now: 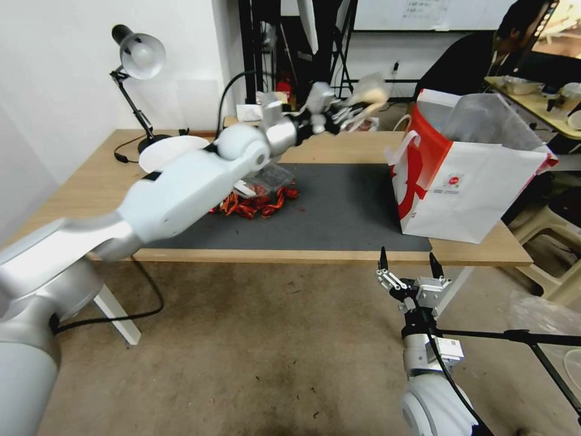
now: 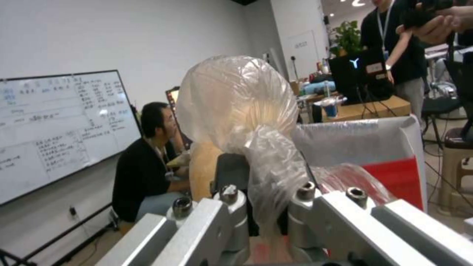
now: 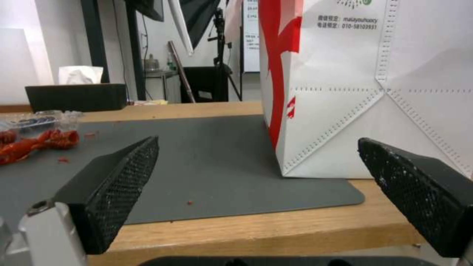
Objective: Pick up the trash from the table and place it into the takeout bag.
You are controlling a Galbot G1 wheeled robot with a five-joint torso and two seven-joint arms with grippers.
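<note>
My left gripper (image 1: 357, 108) is raised above the back of the table (image 1: 97, 181), shut on a knotted clear bag (image 1: 370, 89) holding a beige lump; up close, the bag (image 2: 236, 99) bulges above the fingers (image 2: 231, 173). The takeout bag (image 1: 478, 188), white with red sides and a clear liner, stands open at the table's right end, to the right of the held trash, and its lower corner (image 3: 354, 88) is close in the right wrist view. Red scraps (image 1: 254, 204) and a clear plastic container (image 1: 272, 177) lie on the dark mat (image 1: 339, 212). My right gripper (image 1: 410, 263) waits open in front of the table's front edge.
A desk lamp (image 1: 140, 60) and a white plate (image 1: 172, 151) stand at the table's back left. A black tissue box (image 3: 76, 96) sits at the back. A tripod leg (image 1: 532, 345) crosses the floor at right. People sit and stand behind the table.
</note>
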